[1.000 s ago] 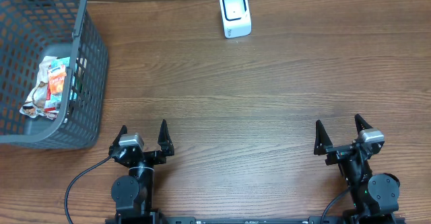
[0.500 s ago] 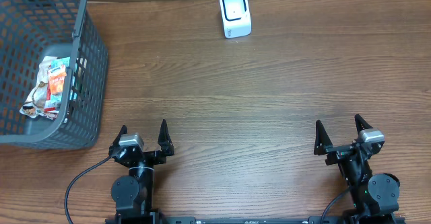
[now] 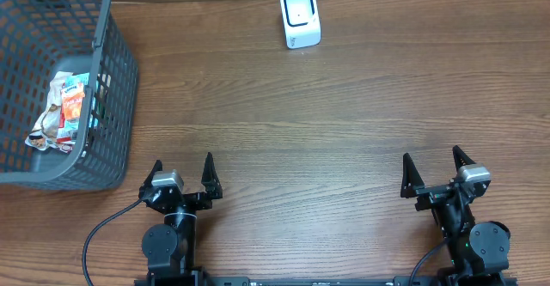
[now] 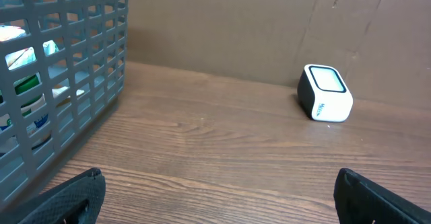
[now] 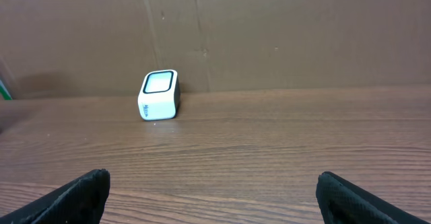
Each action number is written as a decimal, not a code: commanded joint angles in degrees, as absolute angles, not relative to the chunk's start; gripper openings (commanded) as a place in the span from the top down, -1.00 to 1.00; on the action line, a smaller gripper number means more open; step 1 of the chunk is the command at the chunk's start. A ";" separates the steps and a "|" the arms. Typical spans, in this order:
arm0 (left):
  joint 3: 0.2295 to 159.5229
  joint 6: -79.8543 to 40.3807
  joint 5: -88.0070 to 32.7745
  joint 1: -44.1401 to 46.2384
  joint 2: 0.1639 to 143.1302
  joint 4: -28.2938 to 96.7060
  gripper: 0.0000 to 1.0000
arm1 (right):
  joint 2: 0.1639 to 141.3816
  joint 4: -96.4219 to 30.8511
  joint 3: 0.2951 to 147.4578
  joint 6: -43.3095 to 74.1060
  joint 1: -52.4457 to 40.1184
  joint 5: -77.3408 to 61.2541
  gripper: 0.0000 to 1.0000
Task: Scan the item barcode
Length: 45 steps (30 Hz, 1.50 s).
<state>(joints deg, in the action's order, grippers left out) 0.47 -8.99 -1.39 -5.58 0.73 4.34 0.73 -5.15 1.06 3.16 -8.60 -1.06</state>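
Both arms sat at the lower edge of the overhead frame, the left gripper [image 3: 182, 162] at lower left and the right gripper [image 3: 431, 155] at lower right. Each had its jaws spread wide and held nothing.

The packets [image 3: 65, 106] to be scanned lay heaped in the bottom of the grey basket [image 3: 120, 67] at the upper left of the frame. The white scanner [image 3: 301, 18] stood at top centre, well apart from both.

Risks, as we judged them:
- The basket walls looked tall and open-meshed, so a finger coming in low could catch the rim or grid and drag the basket.
- The packets were crumpled and overlapping, so a pinch could take two, or only a corner that slips.
- We could not tell which face carried the barcode, so it could reach the scanner turned away.
- The scanner looked small and light, so a sweeping arm could knock it.

Surface: wood-grain table [image 3: 326, 114], bare between the basket and the scanner. In both wrist views a plain brown panel [image 5: 283, 29] with vertical seams closed off the far edge.
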 commanded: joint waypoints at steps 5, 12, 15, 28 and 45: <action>0.27 -8.34 -1.04 -5.21 0.25 4.38 -0.99 | 0.16 -4.80 0.47 2.94 -8.23 -0.56 -1.00; 3.31 -9.10 -7.29 -5.21 0.27 8.38 -1.00 | 0.16 -4.80 0.45 2.94 -8.23 -0.56 -1.00; 9.69 -8.97 -7.01 -5.21 0.34 16.93 -1.00 | 0.16 -4.80 0.47 2.94 -8.23 -0.56 -1.00; 46.28 -8.95 -11.22 -5.21 22.02 48.88 -1.00 | 0.16 -4.80 0.47 2.94 -8.23 -0.56 -1.00; 104.62 -3.81 -7.27 -5.21 75.59 86.72 -1.00 | 0.16 -4.80 0.45 2.94 -8.23 -0.56 -1.00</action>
